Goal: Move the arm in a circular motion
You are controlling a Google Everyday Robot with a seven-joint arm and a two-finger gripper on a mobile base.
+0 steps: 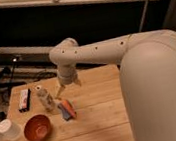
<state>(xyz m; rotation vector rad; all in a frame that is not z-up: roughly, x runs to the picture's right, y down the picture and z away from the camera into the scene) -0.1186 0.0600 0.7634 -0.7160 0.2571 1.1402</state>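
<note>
Nearest, large smooth white jointed robot arm was seen stretched left over light wooden table. Tan-tipped gripper was held spread, empty, with white bottle just lower-left. Arm judged stiff, heavy; no grasp needed.

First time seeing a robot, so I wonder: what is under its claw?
The gripper hangs over an orange-blue packet on the table. A white bottle sits close by. The arm hides the table's right part in the picture.
</note>
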